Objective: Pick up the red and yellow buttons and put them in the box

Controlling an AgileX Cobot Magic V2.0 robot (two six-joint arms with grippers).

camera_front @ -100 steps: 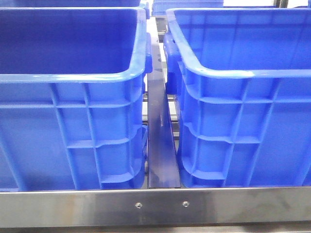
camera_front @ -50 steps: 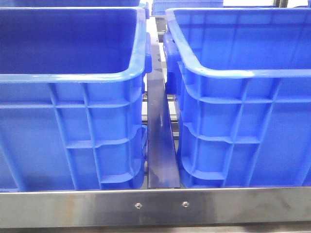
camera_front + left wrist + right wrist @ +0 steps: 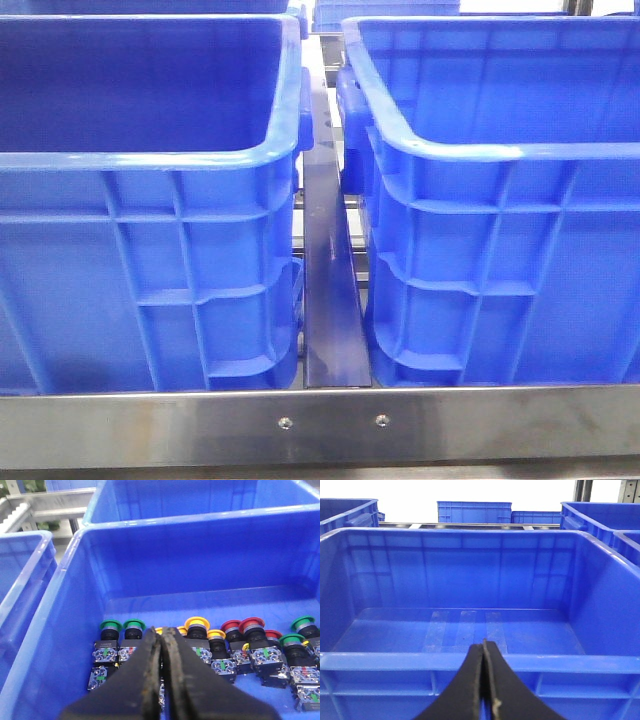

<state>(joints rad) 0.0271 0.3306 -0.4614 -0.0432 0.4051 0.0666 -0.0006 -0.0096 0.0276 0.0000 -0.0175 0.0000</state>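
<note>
In the left wrist view, a blue crate [image 3: 65,630] holds a row of push buttons on its floor. Yellow-capped buttons [image 3: 197,624] lie in the middle and red-capped buttons [image 3: 251,625] just beside them. My left gripper [image 3: 163,630] is shut and empty, hovering over the row near the yellow ones. In the right wrist view, my right gripper [image 3: 483,643] is shut and empty in front of the rim of an empty blue box [image 3: 395,661]. The front view shows two blue crates, left [image 3: 150,160] and right [image 3: 500,153], and no gripper.
Green-capped buttons [image 3: 110,625] lie at both ends of the row. A steel rail [image 3: 330,260] runs between the two crates, with a steel bar [image 3: 320,425] along the front. More blue crates [image 3: 474,512] stand behind.
</note>
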